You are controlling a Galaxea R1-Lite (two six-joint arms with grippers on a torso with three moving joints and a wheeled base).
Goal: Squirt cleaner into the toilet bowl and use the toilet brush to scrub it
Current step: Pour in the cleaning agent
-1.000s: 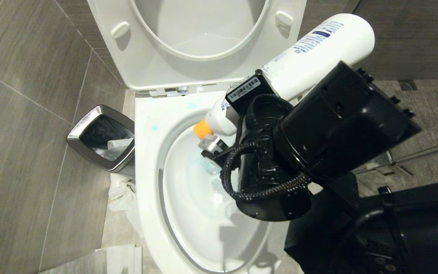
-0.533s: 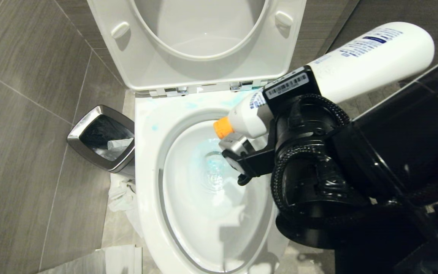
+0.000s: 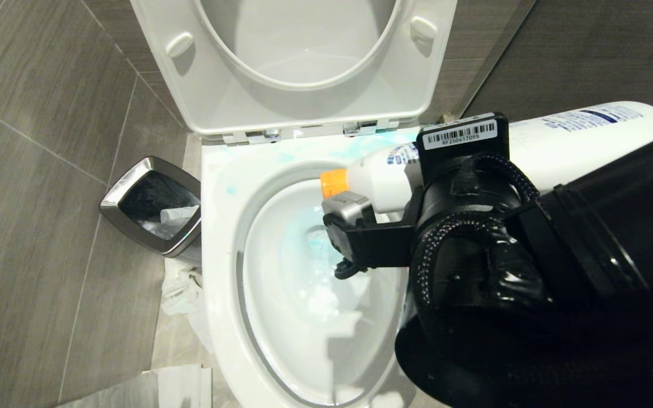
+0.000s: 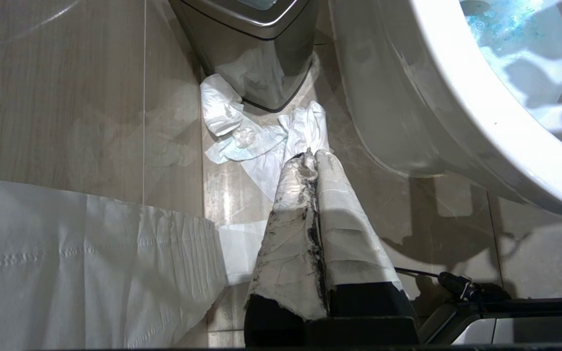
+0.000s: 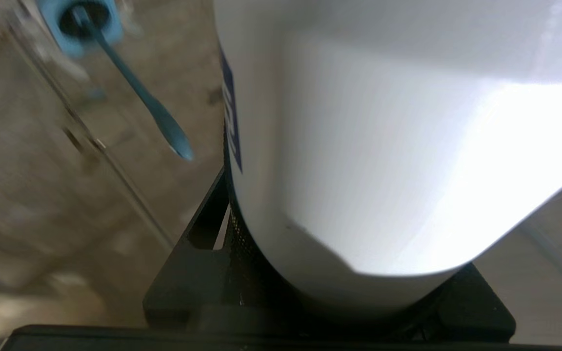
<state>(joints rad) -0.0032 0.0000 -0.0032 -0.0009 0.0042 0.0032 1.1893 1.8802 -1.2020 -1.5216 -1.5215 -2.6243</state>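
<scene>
My right end effector (image 3: 411, 187) grips the cleaner (image 3: 559, 141) at mid-body; over the last second the bottle has levelled from nose-down to near horizontal, its orange cap just above the toilet bowl (image 3: 219, 226), where turquoise liquid now pools. I judge squirting finished. The toilet brush (image 5: 154, 109) waits in its holder beyond the bottle; my left end effector (image 4: 312, 161) hangs closed, empty.

So over the last second the right gripper (image 3: 417, 187) swung the cleaner (image 3: 553, 147) from steeply tilted to almost level, its orange cap (image 3: 334, 183) a bit further right over the toilet bowl (image 3: 219, 238). More turquoise liquid (image 3: 298, 243) shows in the water below that cap too.
</scene>
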